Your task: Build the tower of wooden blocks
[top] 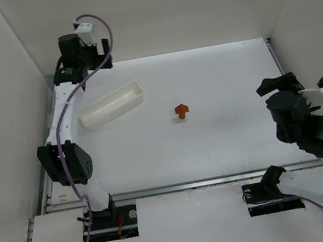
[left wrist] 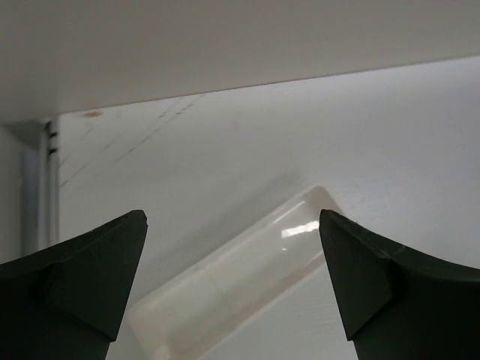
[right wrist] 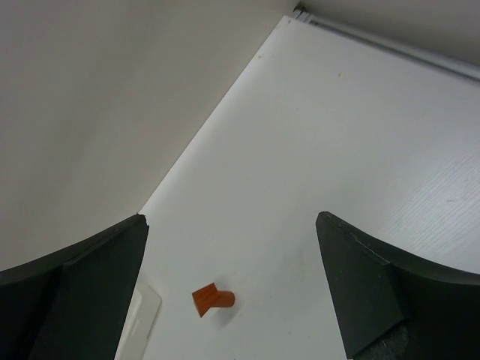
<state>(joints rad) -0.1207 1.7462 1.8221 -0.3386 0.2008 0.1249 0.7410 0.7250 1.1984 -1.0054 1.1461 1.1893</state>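
The tower (top: pixel 181 111) is a small orange-brown stack standing alone in the middle of the table, with a wider piece over a narrower one. It also shows low in the right wrist view (right wrist: pixel 212 299). No loose wood blocks are in view. My right gripper (top: pixel 278 83) is open and empty at the right side, well away from the tower; its jaws (right wrist: pixel 231 221) stand wide apart. My left gripper (top: pixel 79 57) is raised at the back left, open and empty (left wrist: pixel 232 225), above the white tray's far end.
The long white tray (top: pixel 112 105) lies at an angle left of the tower and looks empty; it shows in the left wrist view (left wrist: pixel 232 277), and its corner in the right wrist view (right wrist: pixel 142 319). White walls enclose the table at the back and both sides.
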